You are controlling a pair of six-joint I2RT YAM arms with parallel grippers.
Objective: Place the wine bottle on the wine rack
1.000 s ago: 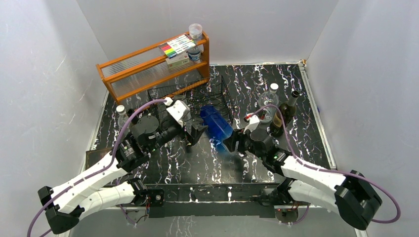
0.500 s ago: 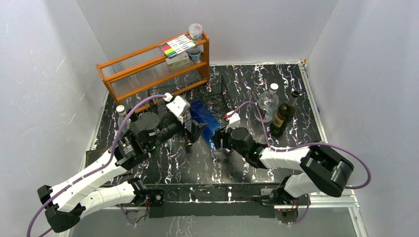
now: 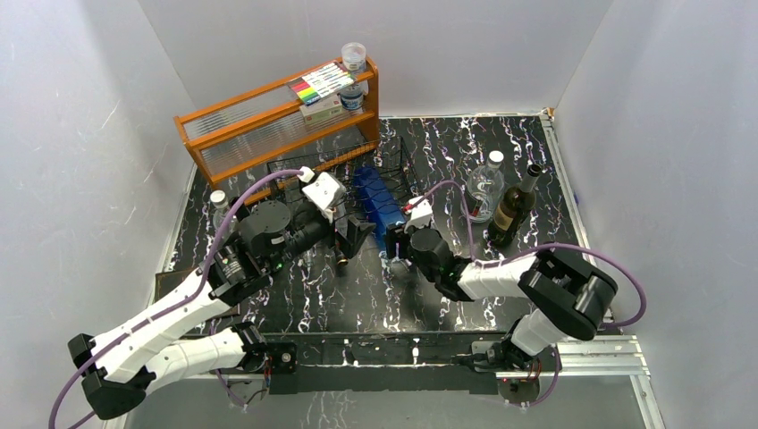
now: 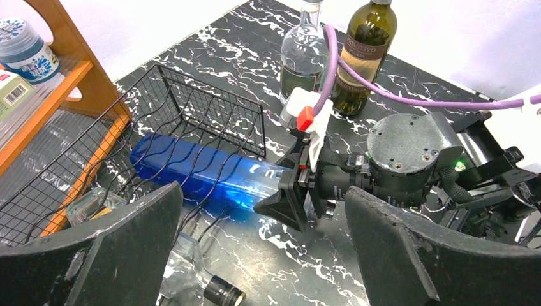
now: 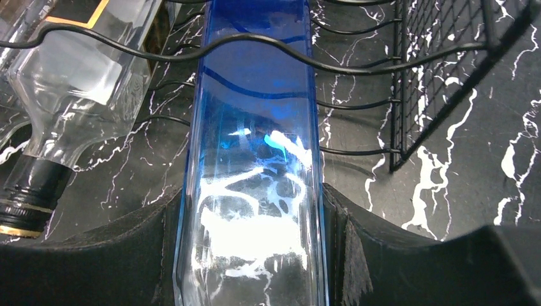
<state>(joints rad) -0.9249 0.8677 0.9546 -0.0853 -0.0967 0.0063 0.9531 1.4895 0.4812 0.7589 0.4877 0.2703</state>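
The blue wine bottle (image 3: 374, 207) has slid farther into the wine rack (image 3: 404, 174) than a second ago and now lies in a wire cradle (a clear bottle (image 5: 76, 83) lies alongside). The right gripper (image 3: 396, 243) is clamped on its near end. The left gripper (image 3: 349, 238) hangs spread apart nearby.

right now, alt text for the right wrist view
A long blue glass bottle, held by the right gripper, lies partly inside the black wire wine rack. A clear black-capped glass bottle lies beside it.
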